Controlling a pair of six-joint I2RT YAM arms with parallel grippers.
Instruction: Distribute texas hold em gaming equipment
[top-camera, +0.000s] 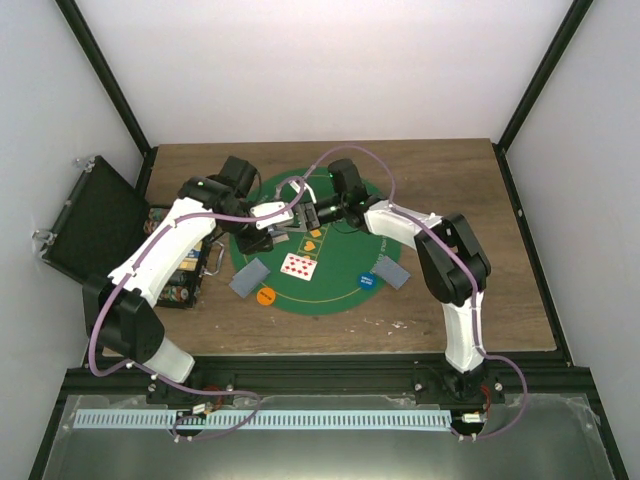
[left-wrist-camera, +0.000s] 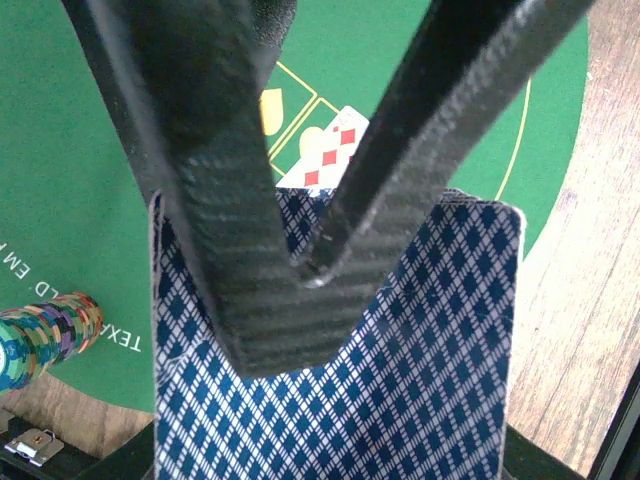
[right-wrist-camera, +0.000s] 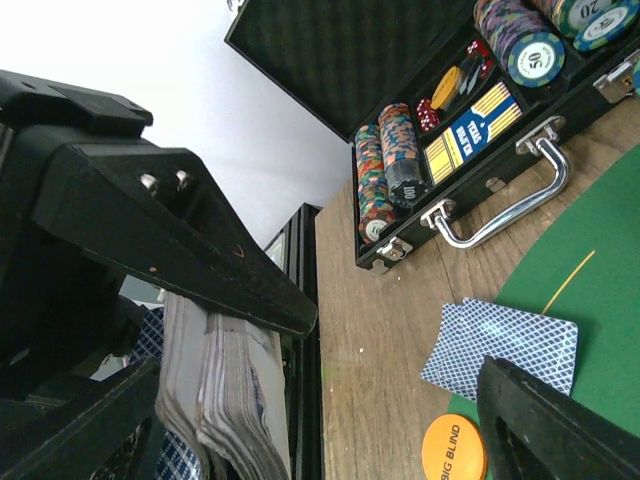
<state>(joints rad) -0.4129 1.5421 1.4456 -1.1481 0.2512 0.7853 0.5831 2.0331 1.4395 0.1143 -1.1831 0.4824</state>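
L gripper is clamped on the deck, holding it over the green mat, prob. so the R gripper can peel cards off. R jaws stand wide w/ the deck edge betw. them (just beside one finger). On the mat: left face-down cards by the orange disc, right face-down cards by the blue disc, and a face-up card mid-mat.
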